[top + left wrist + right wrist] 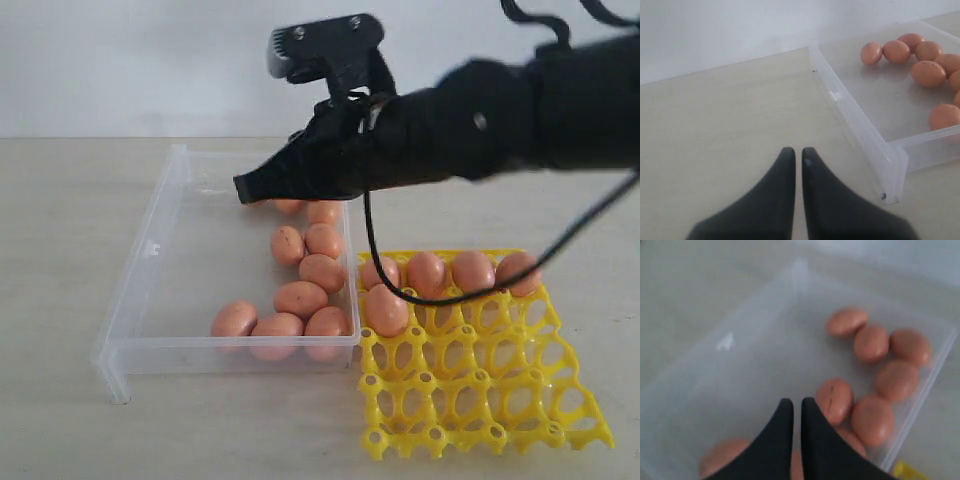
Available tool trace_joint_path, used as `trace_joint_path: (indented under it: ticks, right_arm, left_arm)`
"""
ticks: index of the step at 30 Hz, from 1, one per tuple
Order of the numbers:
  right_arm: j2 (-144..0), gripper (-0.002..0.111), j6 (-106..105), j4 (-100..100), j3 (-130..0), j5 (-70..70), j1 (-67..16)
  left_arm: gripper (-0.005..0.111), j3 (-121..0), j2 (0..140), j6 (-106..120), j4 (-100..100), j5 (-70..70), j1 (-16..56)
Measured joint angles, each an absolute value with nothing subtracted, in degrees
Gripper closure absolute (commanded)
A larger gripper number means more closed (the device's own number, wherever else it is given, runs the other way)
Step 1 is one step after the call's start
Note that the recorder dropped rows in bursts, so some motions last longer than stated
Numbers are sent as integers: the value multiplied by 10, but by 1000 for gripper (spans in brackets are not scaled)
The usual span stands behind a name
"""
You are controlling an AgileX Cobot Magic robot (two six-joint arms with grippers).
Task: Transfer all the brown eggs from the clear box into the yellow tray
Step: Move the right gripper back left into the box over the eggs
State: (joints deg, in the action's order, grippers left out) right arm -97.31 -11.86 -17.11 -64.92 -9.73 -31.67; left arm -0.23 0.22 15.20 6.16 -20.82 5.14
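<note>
Pale tabletop (60, 230) runs back to a plain white wall. Over the clear box (140, 262) hangs the right gripper (793, 401), its jaws pressed together with nothing between them. Just beside its tips lies one of the brown eggs (834, 400), with more clustered beyond it on that same side. Further out past that cluster, right against the box, sits the yellow tray (480, 400). The left gripper (795, 151) is likewise closed and empty, well above bare tabletop, with the box ahead of it and off to one side.

Five eggs sit in tray cells: four along the row nearest the box's far end and one in the next row. About nine remain visible in the box, and the arm may hide more, so I judge the job roughly a third done.

Only the exterior view shows how the tray is filled; the right wrist view catches just a yellow corner. The left gripper appears in its own wrist view alone.
</note>
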Motion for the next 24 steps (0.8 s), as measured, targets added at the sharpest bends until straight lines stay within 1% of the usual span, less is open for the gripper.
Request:
trace_joint_path:
  ticks: [1,3,6,8,9,10,12,14,15,17,24]
  right_arm:
    - [-996,108,-125,-167,-689,-181,-307]
    - [-1030,108,-131,-149,-745,-287,-298]
    - [-1068,108,-127,-119,-804,-372,-296]
    - [-1083,106,-124,-112,-828,-401,-296]
    - [-1090,102,-124,-110,-835,-406,-296]
    - [-1097,95,-124,-108,-841,-406,-296]
    - [-1114,77,-124,-108,-850,-395,-296]
    - [-1127,61,-124,-108,-858,-382,-296]
    - [-1138,58,-122,-108,-866,-372,-296]
    - [-1154,55,-113,-109,-876,-360,-296]
    - [-1207,56,-94,-118,-920,-332,-296]
  left_arm:
    - [103,-2,2,152,62,-208,51]
    - [103,-2,2,152,62,-208,51]
    - [103,-2,2,152,62,-208,51]
    - [103,-2,2,152,62,-208,51]
    - [103,-2,2,152,62,-208,51]
    - [103,-2,2,152,62,-208,51]
    - [103,-2,2,152,62,-208,51]
    - [103,-2,2,152,62,-208,51]
    - [103,-2,2,152,62,-208,51]
    - [103,-2,2,152,62,-208,51]
    - [103,-2,2,152,62,-208,51]
